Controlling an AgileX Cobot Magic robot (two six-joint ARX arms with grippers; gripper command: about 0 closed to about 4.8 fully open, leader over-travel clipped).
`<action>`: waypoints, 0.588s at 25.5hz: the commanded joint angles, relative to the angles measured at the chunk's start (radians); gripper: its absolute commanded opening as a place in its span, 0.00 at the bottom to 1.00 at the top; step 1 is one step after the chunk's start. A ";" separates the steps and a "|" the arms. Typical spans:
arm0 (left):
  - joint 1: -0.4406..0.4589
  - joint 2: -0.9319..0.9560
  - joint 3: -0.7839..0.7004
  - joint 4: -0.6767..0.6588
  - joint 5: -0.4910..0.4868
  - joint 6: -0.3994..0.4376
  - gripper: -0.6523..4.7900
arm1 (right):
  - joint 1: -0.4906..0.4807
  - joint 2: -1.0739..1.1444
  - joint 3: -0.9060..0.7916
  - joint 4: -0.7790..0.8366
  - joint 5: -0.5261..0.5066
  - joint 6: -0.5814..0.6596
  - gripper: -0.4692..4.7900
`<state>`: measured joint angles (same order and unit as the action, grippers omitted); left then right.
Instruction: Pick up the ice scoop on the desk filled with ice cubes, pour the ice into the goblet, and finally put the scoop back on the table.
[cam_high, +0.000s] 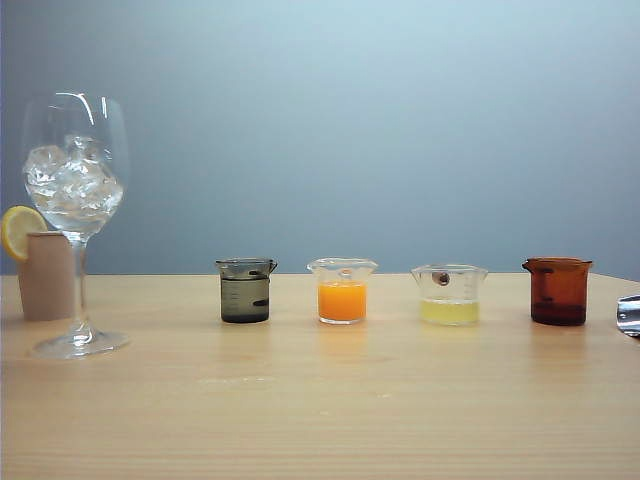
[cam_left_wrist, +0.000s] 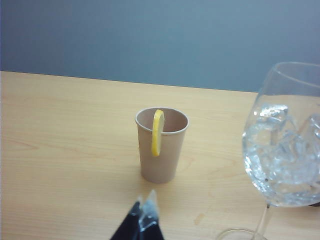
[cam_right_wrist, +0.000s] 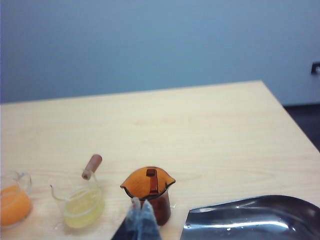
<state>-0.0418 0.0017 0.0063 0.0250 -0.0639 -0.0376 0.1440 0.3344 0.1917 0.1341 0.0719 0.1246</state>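
Observation:
The goblet (cam_high: 75, 180) stands at the far left of the table (cam_high: 350, 410), its bowl packed with ice cubes (cam_high: 72, 182). The left wrist view shows the same goblet (cam_left_wrist: 300, 90) and ice cubes (cam_left_wrist: 282, 155) close by. The ice scoop (cam_high: 629, 314) lies on the table at the far right edge; its shiny bowl (cam_right_wrist: 255, 217) shows no ice. My right gripper (cam_right_wrist: 141, 207) is shut on nothing, above the brown beaker and beside the scoop. My left gripper (cam_left_wrist: 145, 202) is shut and empty, over the table before the beige cup. Neither gripper shows in the exterior view.
A beige cup (cam_high: 47, 275) with a lemon slice (cam_high: 20, 230) stands behind the goblet. A row of beakers crosses the middle: dark grey (cam_high: 245, 292), orange (cam_high: 342, 292), pale yellow (cam_high: 450, 295), brown (cam_high: 557, 292). The table's right edge (cam_right_wrist: 292, 125) drops off past the scoop.

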 joint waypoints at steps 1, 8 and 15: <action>0.002 0.000 0.003 0.012 -0.001 0.003 0.12 | -0.006 -0.090 -0.053 0.020 -0.001 -0.015 0.07; 0.002 0.000 0.003 0.012 -0.001 0.003 0.12 | -0.044 -0.235 -0.124 0.017 -0.008 -0.080 0.07; 0.002 0.000 0.003 0.012 -0.002 0.003 0.12 | -0.092 -0.333 -0.182 0.015 -0.030 -0.081 0.07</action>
<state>-0.0418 0.0017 0.0063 0.0250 -0.0639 -0.0376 0.0540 0.0139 0.0189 0.1375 0.0494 0.0471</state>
